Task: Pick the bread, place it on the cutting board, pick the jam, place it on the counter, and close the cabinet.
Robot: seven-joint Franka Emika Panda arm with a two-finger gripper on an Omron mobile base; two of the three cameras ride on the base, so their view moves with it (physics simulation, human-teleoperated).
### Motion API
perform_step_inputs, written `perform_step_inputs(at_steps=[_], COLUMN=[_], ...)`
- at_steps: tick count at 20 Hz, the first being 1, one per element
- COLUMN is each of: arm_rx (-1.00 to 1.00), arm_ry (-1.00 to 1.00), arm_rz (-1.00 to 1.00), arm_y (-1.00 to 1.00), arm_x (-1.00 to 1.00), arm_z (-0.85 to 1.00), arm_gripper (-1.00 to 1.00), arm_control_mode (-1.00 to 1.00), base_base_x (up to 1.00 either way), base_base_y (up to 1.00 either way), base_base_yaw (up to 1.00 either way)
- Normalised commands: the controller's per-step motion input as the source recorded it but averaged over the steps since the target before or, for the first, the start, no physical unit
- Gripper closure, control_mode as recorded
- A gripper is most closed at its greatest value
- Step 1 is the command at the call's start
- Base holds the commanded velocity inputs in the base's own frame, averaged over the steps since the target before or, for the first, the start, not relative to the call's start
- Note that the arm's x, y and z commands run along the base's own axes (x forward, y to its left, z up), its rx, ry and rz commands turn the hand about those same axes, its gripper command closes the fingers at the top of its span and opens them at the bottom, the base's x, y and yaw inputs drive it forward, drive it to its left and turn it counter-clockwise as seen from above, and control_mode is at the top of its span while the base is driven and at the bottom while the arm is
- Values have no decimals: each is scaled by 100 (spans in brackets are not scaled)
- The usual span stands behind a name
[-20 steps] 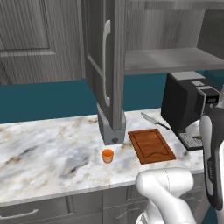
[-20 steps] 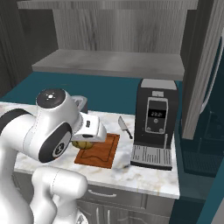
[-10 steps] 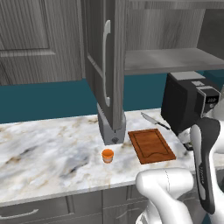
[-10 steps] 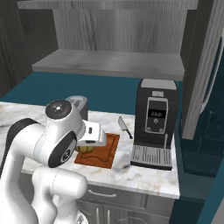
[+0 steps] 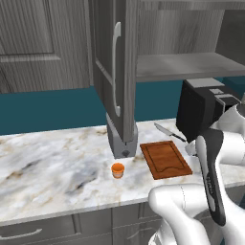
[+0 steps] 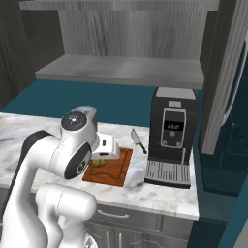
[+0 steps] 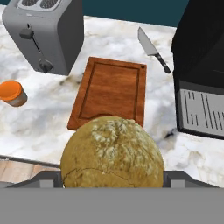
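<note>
Gripper [image 7: 113,179] clamped on bread [image 7: 112,152], above cutting board [image 7: 111,89]. Toaster [image 7: 46,33] at 10 o'clock, knife [image 7: 152,49] at 1, coffee machine [image 7: 201,74] at 2, jam [image 7: 12,92] at 9.

golden-brown bread [image 7: 112,151], orange jam [image 7: 12,93], reddish-brown cutting board [image 7: 111,89]

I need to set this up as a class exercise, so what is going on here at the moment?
The gripper holds the bread above the near end of the cutting board, not yet set down. The jam already stands on the counter, left of the board. The cabinet door is open.
</note>
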Motion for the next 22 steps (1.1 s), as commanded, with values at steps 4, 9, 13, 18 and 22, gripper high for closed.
perform_step_inputs(at_steps=[4, 9, 13, 18, 22], arm_rx=[0, 0, 0, 0, 0], arm_ry=[0, 0, 0, 0, 0], arm_rz=[1, 0, 0, 1, 1], arm_y=[0, 1, 6, 1, 2], arm_x=[37, 33, 31, 25, 24], arm_z=[-23, -25, -26, -27, -32], arm_gripper=[100, 100, 100, 100, 100], arm_control_mode=[-100, -100, -100, -100, -100], base_base_x=[0, 0, 0, 0, 0], base_base_y=[0, 0, 0, 0, 0], base_base_yaw=[0, 0, 0, 0, 0])
